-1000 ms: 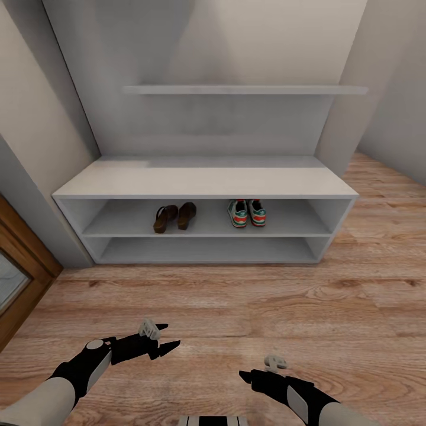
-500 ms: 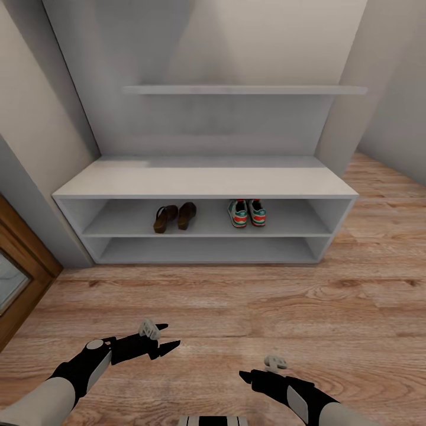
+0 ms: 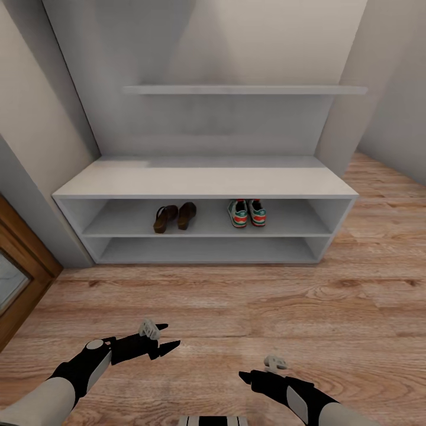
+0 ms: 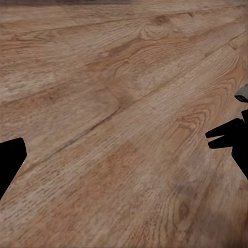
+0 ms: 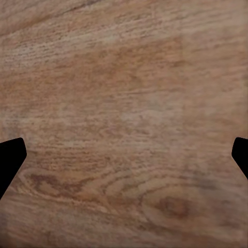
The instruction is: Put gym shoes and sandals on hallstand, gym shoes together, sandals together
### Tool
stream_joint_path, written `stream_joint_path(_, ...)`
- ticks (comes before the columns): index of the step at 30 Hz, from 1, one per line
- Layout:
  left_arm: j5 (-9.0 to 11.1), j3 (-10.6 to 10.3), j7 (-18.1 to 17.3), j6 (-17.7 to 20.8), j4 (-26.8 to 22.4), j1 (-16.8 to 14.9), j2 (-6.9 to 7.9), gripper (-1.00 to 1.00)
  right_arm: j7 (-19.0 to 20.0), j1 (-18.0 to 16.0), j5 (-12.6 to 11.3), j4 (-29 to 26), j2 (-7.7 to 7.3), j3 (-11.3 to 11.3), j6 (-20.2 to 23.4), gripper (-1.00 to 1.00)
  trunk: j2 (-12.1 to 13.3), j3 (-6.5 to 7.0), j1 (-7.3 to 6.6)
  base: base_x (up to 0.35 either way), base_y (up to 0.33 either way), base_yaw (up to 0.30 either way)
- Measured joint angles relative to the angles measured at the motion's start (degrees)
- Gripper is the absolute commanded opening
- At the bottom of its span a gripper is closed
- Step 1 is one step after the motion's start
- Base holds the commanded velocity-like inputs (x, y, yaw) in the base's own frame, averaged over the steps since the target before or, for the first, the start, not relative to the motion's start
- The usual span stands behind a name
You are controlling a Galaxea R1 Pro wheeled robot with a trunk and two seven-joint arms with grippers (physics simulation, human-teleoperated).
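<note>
Sandals (image 3: 174,217), gym shoes (image 3: 247,213) on hallstand (image 3: 204,180)

The two brown sandals (image 3: 174,216) are seen side by side on the white hallstand's (image 3: 204,180) upper shelf. At their 3 o'clock, the two white-and-green gym shoes (image 3: 247,213) are set together, heels outward

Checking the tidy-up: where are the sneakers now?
In the head view, the sneakers sit side by side on the shoe rack's upper shelf, right of the sandals.

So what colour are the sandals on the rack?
Dark brown sandals, seen best in the head view.
</note>
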Motion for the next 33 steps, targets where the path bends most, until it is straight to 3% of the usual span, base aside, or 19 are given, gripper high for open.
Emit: stream_joint_path(33, 0.01, 0.00, -0.09, -0.01, 0.00, 0.00, 0.04, 1.00, 0.00, 0.00, -0.05, -0.03, -0.08, -0.01, 0.00, 1.00, 0.00, 0.00, 0.00, 0.000, 0.000, 0.000)
